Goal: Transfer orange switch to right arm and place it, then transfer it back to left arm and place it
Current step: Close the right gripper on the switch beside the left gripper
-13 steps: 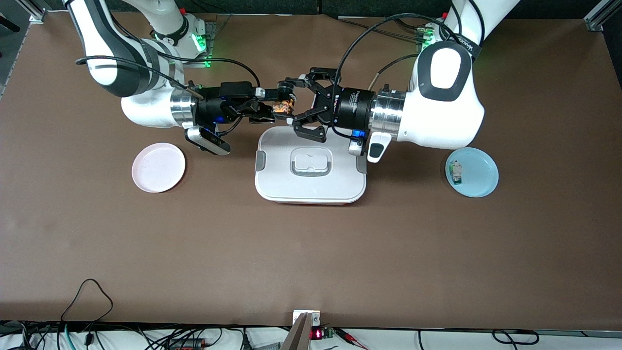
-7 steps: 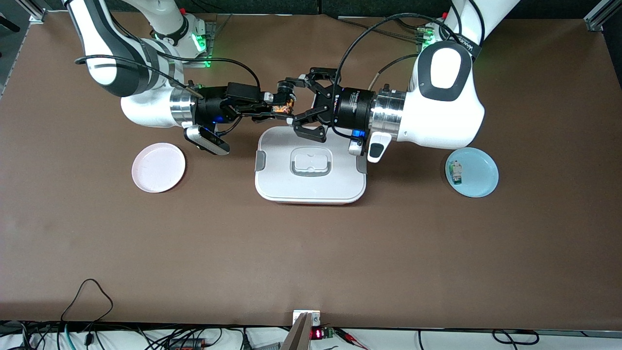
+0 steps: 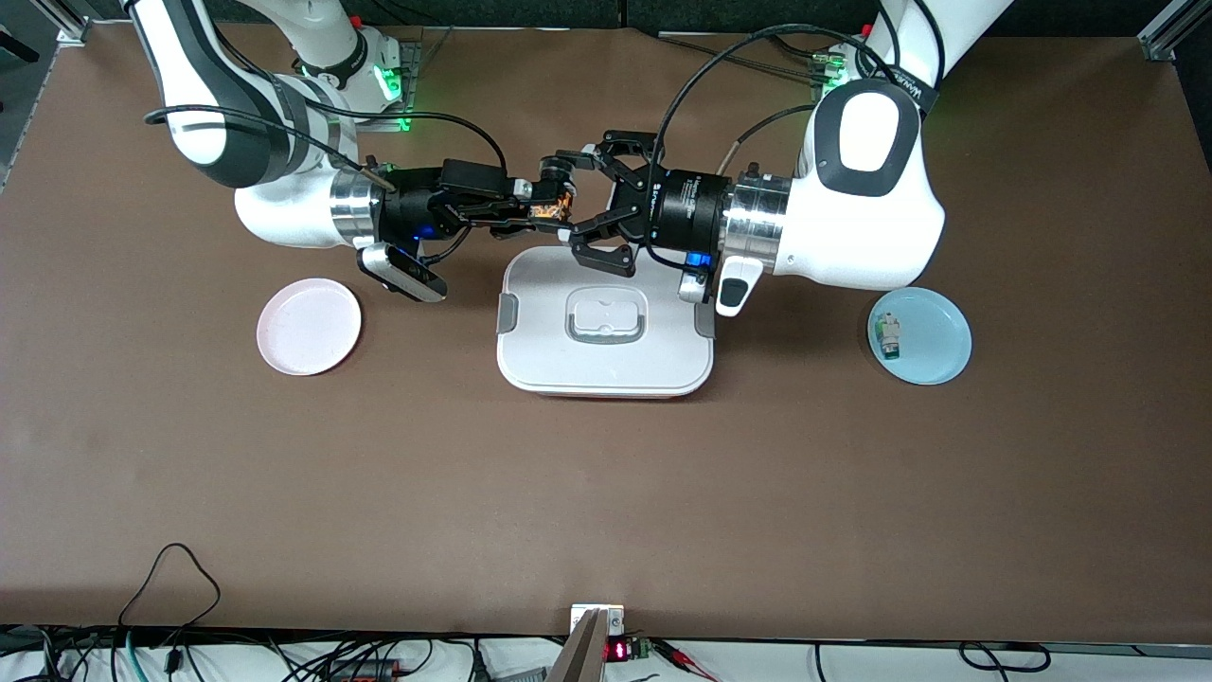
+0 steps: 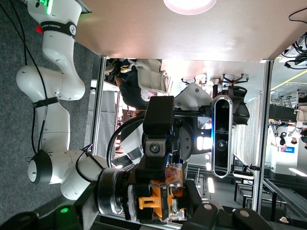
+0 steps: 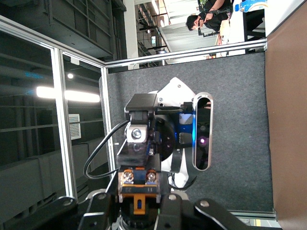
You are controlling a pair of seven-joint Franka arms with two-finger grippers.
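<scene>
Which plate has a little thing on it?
The blue plate, toward the left arm's end of the table, holds a small white-and-green part. The pink plate, toward the right arm's end, has nothing on it.

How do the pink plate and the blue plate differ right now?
The pink plate lies bare at the right arm's end of the table; the blue plate, at the left arm's end, holds a small white-and-green component. Both are round, flat on the table, flanking the box.

Orange switch (image 3: 550, 210) aloft, above white box (image 3: 606, 332)
</scene>
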